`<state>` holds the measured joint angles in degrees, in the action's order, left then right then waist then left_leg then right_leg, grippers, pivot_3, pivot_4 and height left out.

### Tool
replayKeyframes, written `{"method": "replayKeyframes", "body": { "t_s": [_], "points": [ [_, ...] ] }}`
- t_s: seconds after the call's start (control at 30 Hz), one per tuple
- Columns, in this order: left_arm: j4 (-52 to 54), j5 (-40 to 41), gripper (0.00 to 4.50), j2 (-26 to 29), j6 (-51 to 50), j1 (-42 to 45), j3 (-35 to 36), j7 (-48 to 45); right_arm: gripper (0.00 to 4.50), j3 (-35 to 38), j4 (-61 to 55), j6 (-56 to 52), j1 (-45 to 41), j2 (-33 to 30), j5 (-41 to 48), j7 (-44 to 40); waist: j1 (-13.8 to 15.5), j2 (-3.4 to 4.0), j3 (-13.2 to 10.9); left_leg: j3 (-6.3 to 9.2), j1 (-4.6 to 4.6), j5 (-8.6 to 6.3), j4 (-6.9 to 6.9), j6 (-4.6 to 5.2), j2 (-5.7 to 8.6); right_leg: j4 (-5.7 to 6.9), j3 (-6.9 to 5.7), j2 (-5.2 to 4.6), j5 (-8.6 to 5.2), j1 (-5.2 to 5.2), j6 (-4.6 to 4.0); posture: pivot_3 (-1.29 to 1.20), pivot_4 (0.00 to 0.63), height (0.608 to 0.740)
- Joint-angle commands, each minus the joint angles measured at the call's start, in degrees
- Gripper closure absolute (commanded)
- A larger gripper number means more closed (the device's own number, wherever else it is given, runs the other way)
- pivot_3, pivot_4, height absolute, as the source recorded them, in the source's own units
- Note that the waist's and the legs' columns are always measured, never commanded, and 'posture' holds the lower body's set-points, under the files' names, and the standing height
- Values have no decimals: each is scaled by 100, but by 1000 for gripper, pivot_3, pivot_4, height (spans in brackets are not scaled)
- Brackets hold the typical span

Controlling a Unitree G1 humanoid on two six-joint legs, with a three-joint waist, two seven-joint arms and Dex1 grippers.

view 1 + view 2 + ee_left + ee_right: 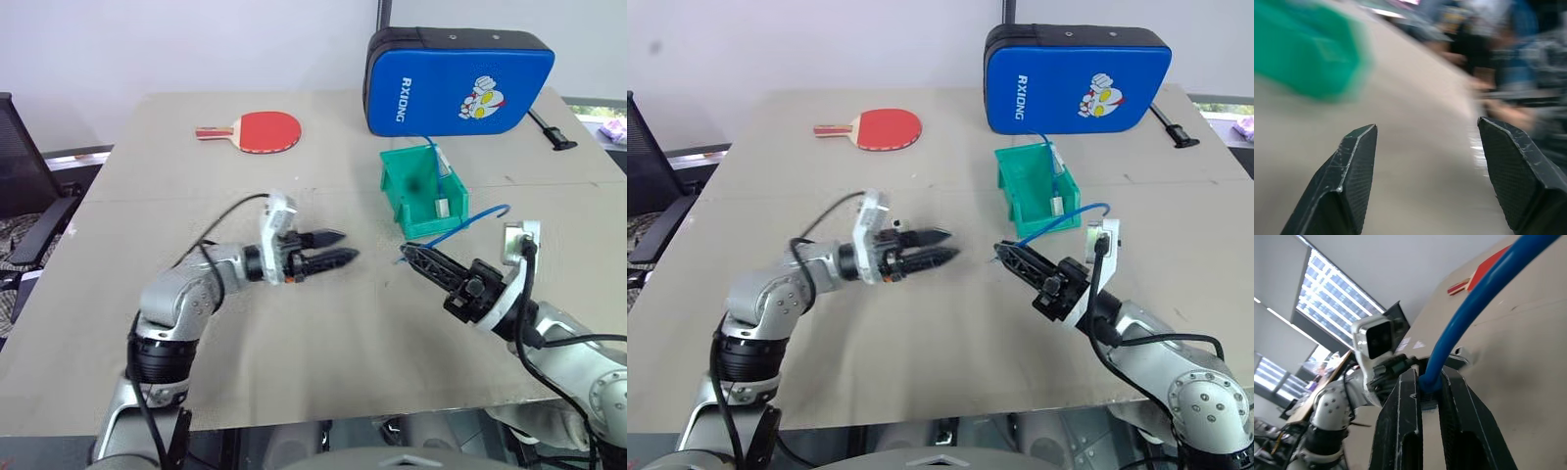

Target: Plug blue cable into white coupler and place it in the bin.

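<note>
The right hand (408,254) pinches the blue cable (460,226), the left hand (337,249) gapes empty, so next the cable must drop fully into the bin (402,184) just ahead.

A beige table (323,323) fills most of the scene, with a seam running across its middle. A plain white wall (196,44) stands behind its far edge. A black office chair (24,186) sits at the left side. Bright gridded windows show in a wall.
</note>
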<state>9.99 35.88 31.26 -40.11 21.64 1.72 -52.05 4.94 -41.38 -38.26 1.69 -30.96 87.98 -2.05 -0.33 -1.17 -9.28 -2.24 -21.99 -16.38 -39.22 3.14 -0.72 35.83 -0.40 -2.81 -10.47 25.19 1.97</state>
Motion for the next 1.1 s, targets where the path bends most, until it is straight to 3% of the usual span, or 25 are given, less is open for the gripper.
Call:
{"method": "replayKeyframes", "body": {
  "t_s": [0.03, 0.33, 0.57, 0.63, 0.8, 0.97, 1.1],
  "points": [
    [-225, -733, 1381, 229, 1013, -77, 299, 301, 4500, 84, 2, 116, 2, 0, -168, -193, 14, 0, 0, 0, 0, 0, 0, 0, 0, -1, 0, 0, 0, 0, 0, 0, 150, 731],
    [-2085, -1861, 1381, 623, 2598, 336, -152, -383, 4500, -185, 265, 54, -217, 144, -681, -445, 120, -2, -1, -16, -10, 0, 0, 0, 2, -5, 1, -9, 10, 11, -14, 0, 150, 731],
    [-3574, -2523, 1381, 289, 3463, 1140, -570, -488, 4500, -186, 160, 84, -137, 253, -878, -423, 117, -5, -1, -12, -23, -1, -2, 2, 5, -10, -7, -13, 17, 14, -8, 0, 150, 731],
    [-3948, -2635, 1886, 190, 3649, 1307, -698, -676, 4500, -206, 41, 94, -40, 278, -965, -367, 113, -7, -1, -12, -26, -2, -2, 4, 6, -12, -7, -13, 24, 15, 3, 0, 150, 731],
    [-4495, -2810, 3954, 121, 3975, 1495, -884, -1129, 4500, -218, -160, 124, 78, 249, -1323, -371, 100, -8, 1, -9, -51, -3, -7, 6, 6, -5, -10, -11, 26, 40, 7, 0, 150, 731],
    [-3940, -2391, 3933, 28, 3795, 1358, -953, -2028, 4500, -275, -268, 200, -144, 86, -2083, -690, 94, -9, 2, -10, -51, -3, -11, 6, 6, -4, -10, -11, 26, 39, 7, 0, 150, 731],
    [-2826, -2146, 3933, -217, 3175, 1211, -1271, -2398, 4500, -791, 11, -22, -1103, -138, -2918, -1035, 93, -8, 0, -11, -56, -3, -21, 6, 6, -3, -8, -10, 26, 41, 7, 0, 150, 731]
  ]
}}
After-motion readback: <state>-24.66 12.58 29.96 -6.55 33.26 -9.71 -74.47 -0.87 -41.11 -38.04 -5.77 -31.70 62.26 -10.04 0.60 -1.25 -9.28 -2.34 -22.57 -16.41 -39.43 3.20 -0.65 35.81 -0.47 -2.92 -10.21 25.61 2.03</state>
